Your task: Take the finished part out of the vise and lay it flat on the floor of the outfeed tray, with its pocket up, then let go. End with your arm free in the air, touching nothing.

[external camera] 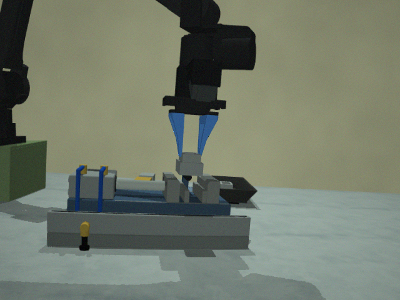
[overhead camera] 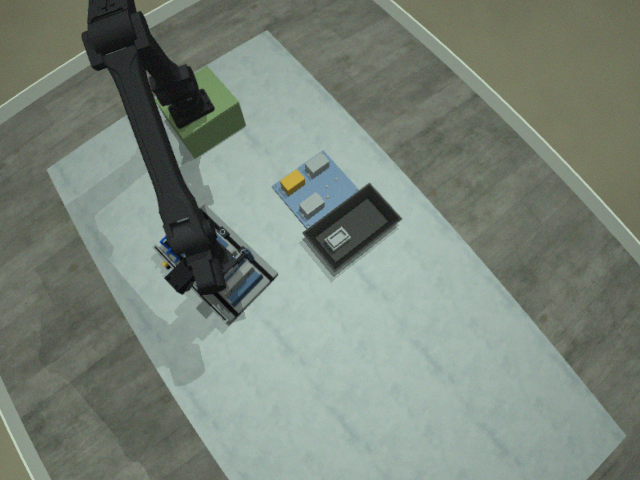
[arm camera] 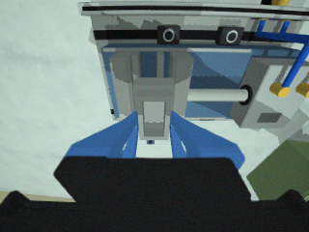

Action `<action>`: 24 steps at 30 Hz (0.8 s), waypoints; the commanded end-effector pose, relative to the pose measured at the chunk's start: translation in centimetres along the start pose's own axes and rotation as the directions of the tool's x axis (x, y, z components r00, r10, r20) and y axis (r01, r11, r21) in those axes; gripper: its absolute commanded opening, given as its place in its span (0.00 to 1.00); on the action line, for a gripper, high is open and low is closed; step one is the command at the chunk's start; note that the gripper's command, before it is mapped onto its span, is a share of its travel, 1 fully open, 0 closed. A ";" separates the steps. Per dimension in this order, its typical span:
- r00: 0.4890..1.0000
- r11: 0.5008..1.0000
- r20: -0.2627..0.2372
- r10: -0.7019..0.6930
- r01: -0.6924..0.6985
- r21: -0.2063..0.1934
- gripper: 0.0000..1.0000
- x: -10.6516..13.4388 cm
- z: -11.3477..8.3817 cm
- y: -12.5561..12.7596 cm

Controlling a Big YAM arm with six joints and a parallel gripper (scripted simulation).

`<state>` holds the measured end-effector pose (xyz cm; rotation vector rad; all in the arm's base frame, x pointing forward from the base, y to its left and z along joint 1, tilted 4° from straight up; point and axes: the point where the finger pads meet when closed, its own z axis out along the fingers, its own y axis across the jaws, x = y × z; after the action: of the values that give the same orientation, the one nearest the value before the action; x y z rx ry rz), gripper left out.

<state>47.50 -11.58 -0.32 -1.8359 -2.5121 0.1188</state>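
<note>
My gripper with blue fingers is shut on the grey finished part and holds it just above the open jaws of the vise. In the wrist view the part sits between my fingers, its lighter pocket face toward the camera, with the vise jaws below it. In the overhead view my arm hides the part, and the vise shows at the left of the mat. The dark outfeed tray lies to the right and holds a small framed grey piece on its floor.
A blue fixture plate with two grey blocks and a yellow block lies behind the tray. The arm stands on a green base block. Blue hoses and a yellow knob are on the vise's left end.
</note>
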 end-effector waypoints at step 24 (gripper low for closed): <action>0.999 0.998 0.035 0.005 -0.003 -0.062 0.00 -0.6 -5.0 2.5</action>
<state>47.57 -11.59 1.59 -1.8418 -2.5100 0.1177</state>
